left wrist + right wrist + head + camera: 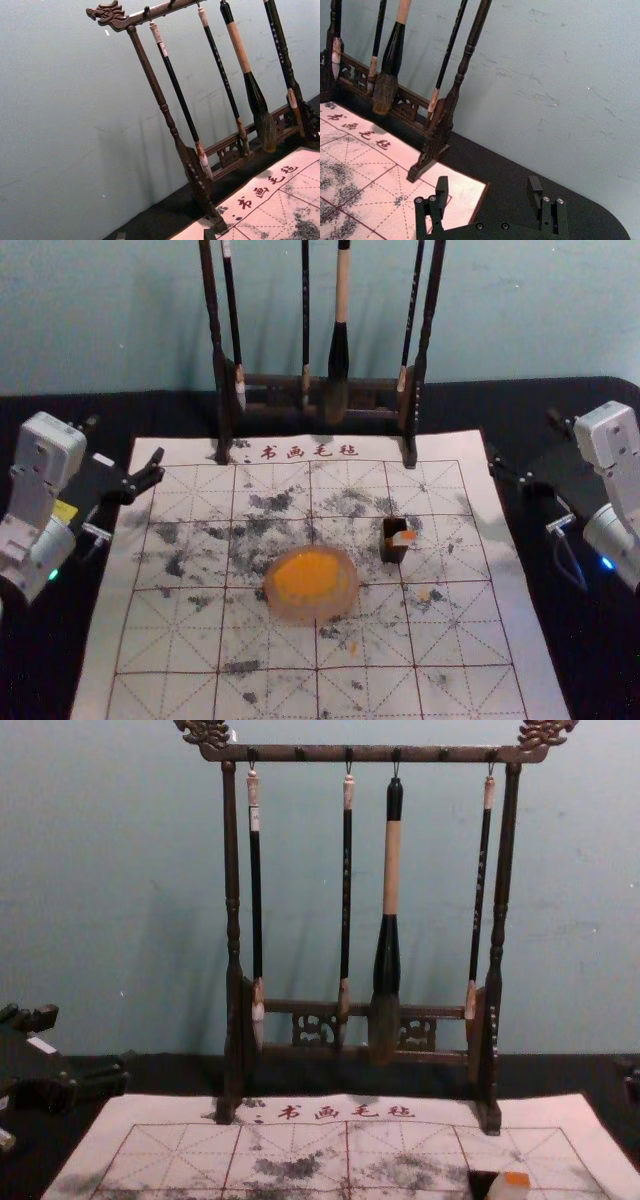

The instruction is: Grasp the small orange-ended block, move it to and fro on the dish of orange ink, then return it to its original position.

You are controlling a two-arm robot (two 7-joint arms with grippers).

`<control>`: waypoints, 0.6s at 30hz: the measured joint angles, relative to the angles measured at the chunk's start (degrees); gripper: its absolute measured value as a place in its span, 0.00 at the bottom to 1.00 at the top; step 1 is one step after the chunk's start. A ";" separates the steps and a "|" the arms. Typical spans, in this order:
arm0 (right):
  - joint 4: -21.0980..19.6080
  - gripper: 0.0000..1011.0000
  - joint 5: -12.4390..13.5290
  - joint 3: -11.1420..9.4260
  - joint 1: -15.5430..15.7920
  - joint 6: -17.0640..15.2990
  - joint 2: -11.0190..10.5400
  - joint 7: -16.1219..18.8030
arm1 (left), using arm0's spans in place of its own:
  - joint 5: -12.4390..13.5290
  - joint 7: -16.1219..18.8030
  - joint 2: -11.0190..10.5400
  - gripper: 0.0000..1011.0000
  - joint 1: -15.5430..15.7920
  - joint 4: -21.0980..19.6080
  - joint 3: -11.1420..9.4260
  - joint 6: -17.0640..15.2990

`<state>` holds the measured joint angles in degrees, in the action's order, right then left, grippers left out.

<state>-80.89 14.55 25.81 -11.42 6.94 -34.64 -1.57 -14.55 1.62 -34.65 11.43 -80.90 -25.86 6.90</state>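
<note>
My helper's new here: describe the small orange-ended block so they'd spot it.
On the white mat sits a round dish of orange ink. Right of it, the block sits at a dark holder. Unlike that holder, it's pale with an orange end.

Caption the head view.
Orange ink dish and orange-ended block before a brush rack, left gripper and right gripper either side.

Brushes (181, 95) hanging from carved rack (158, 95), gridded mat (270, 200)
</note>
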 joint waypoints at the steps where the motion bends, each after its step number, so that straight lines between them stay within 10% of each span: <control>1: 0.02 0.99 -0.11 -0.13 0.07 0.30 0.00 0.33 | 0.00 0.00 0.00 0.99 0.00 0.00 0.00 0.00; 9: -0.54 0.99 1.31 -0.66 0.84 2.69 -0.82 6.41 | 0.00 0.00 0.00 0.99 0.00 0.00 0.00 0.00; 18: -1.17 0.99 7.82 -0.22 1.39 8.81 -3.86 23.31 | 0.00 0.00 0.00 0.99 0.00 0.00 0.00 0.00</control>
<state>-82.06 22.36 25.60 -10.03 15.75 -38.50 21.74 -14.55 1.62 -34.64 11.43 -80.90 -25.86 6.91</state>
